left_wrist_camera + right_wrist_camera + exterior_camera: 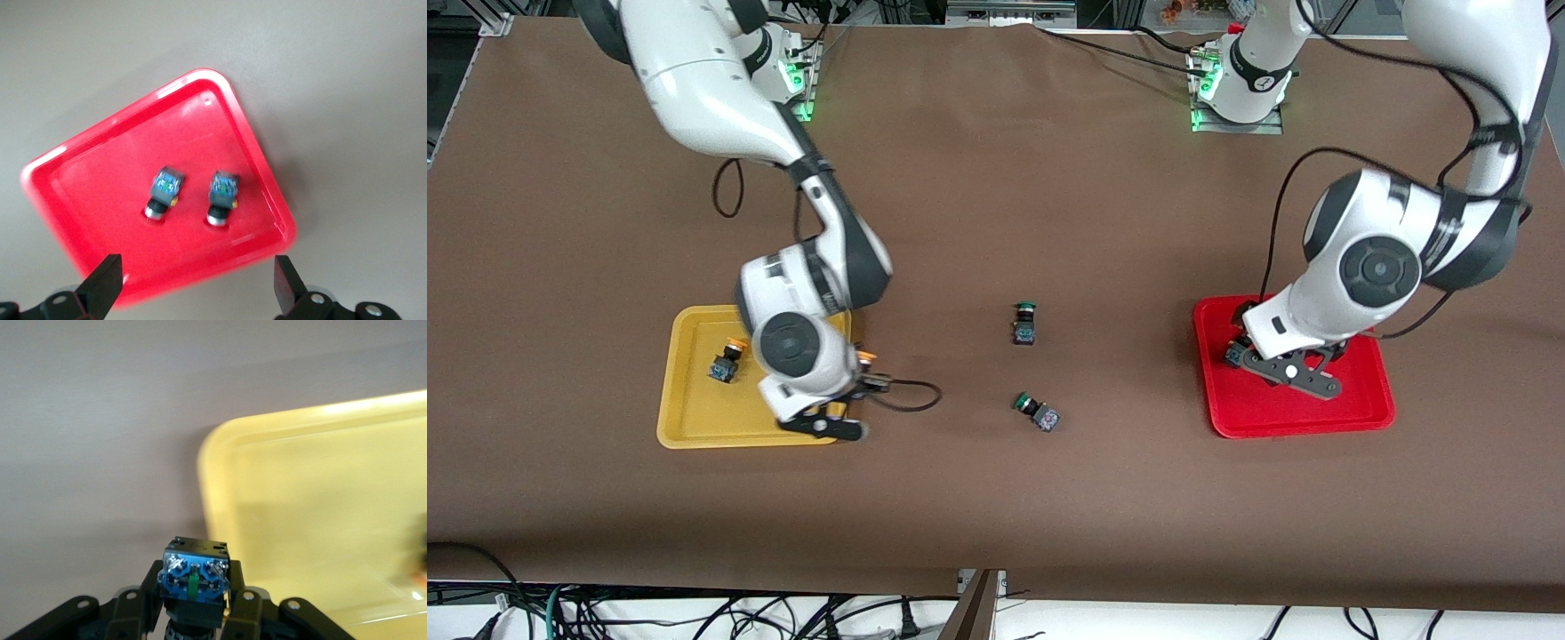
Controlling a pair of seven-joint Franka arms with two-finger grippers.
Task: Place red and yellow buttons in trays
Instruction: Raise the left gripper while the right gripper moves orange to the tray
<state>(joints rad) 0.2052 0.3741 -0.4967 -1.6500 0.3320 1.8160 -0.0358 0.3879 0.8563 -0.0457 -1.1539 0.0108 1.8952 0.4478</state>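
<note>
My right gripper [852,378] is shut on a yellow button [195,577], dark body with a blue end, and holds it over the edge of the yellow tray [694,418] that faces the table's middle. Its orange cap [864,356] shows beside the hand. The tray also shows in the right wrist view [320,493]. A second yellow button [727,360] lies in that tray. My left gripper [197,283] is open and empty above the red tray [100,173], where two red buttons [163,193] [222,197] lie side by side. In the front view it hangs over the red tray [1352,413].
Two green-capped buttons lie on the brown table between the trays, one [1024,323] farther from the front camera and one [1037,411] nearer. A black cable [911,396] loops from the right hand beside the yellow tray.
</note>
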